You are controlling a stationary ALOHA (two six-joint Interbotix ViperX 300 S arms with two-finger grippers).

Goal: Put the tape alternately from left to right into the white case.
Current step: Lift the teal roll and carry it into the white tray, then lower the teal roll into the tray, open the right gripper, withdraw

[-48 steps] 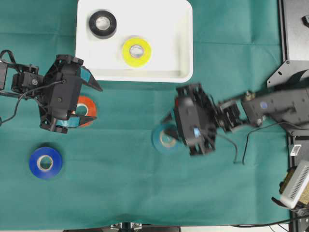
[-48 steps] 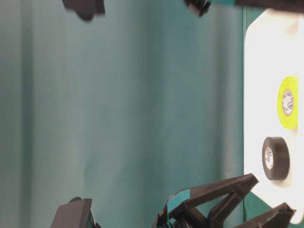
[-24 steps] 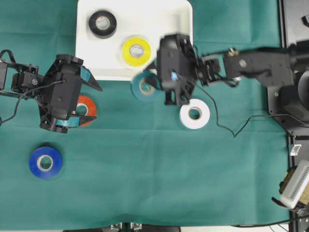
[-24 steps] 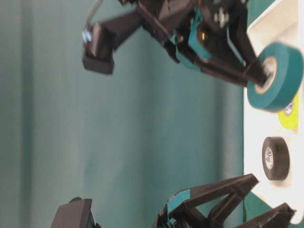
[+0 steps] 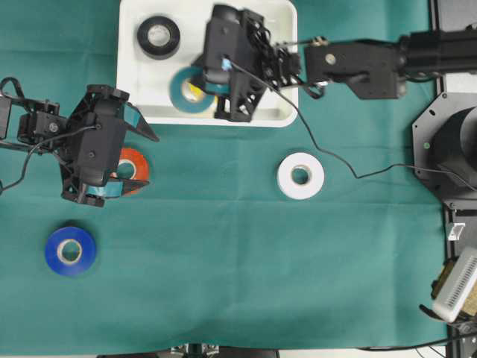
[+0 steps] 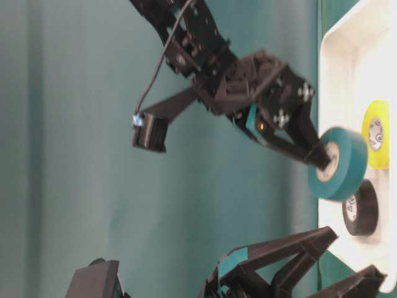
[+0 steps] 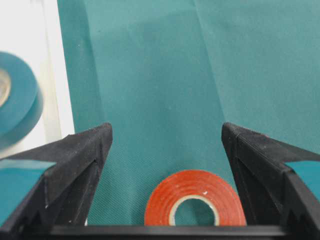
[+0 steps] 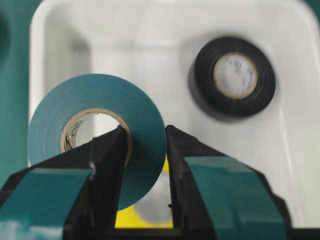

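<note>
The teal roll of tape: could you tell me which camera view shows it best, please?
The right wrist view: the teal roll takes up much of the frame's left half, its wall pinched by the right gripper above the white case. The overhead view half hides it, the table-level view blurs it, and the left wrist view catches only an edge.

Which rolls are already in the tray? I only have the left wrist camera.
Observer: A black roll and a yellow roll lie in the white tray.
Operator: And the teal one at my frame's edge?
Observer: The right pincer holds the teal roll above the tray, one finger through its core.
Operator: What's left on the cloth besides my red roll?
Observer: A white roll and a blue roll.
</note>
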